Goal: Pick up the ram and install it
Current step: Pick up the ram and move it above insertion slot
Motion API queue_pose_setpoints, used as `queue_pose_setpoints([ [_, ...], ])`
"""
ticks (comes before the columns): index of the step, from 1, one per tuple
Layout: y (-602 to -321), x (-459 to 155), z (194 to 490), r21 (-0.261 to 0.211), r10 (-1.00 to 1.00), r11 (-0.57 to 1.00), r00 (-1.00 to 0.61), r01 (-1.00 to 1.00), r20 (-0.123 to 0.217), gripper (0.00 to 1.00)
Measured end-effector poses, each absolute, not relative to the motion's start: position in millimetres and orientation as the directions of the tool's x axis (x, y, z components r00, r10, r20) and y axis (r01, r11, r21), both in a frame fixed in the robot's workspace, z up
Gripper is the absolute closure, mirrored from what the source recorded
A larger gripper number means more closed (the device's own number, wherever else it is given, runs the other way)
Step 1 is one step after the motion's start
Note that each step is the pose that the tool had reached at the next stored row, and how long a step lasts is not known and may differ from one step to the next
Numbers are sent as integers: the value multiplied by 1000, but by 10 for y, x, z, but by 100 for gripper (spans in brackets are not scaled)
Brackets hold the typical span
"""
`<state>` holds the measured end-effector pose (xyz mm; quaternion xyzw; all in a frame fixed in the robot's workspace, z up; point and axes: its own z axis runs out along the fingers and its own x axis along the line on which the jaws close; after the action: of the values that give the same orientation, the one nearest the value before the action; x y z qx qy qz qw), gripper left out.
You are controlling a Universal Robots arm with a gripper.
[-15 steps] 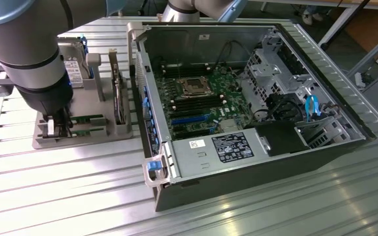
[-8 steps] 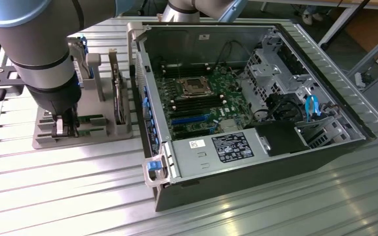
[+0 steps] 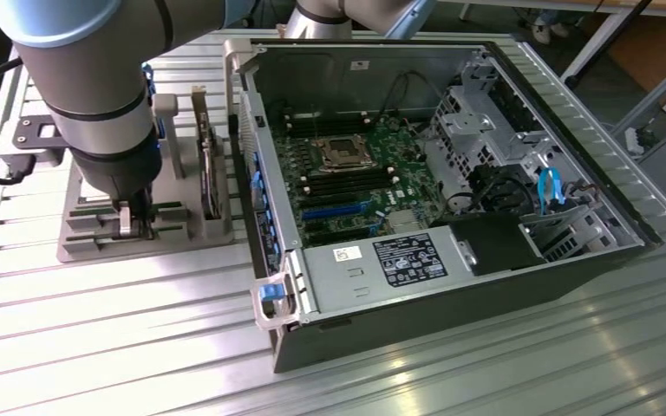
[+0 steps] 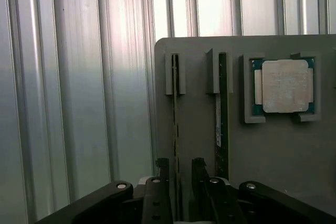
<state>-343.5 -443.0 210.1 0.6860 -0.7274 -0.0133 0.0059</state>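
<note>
"Labels, anything legible?"

"You have stickers (image 3: 408,260) on the power supply in the open computer case (image 3: 449,322), but the print is too small to read."

"And the ram?"

"Your ram (image 4: 175,119) stands on edge in a slot of the grey holder (image 4: 273,156). Its twin (image 4: 221,103) is one slot over, beside the processor chip (image 4: 284,86). Your gripper (image 4: 180,163) straddles the ram, fingers parted, one clear of the board. Ribbed table (image 3: 101,347) runs beyond the holder's edge, away from the case."
</note>
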Motion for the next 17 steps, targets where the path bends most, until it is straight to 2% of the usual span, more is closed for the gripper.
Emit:
queue_pose_setpoints([
  [14, -4462, -3435, 2117, 27, -998, 58, -59, -998, -10, 69],
  [15, -4462, -3436, 2117, 27, -998, 58, -59, -998, -10, 71],
  [16, -4462, -3436, 2117, 27, -998, 58, -59, -998, -10, 78],
  [17, -4462, -3436, 2117, 27, -998, 58, -59, -998, -10, 78],
])
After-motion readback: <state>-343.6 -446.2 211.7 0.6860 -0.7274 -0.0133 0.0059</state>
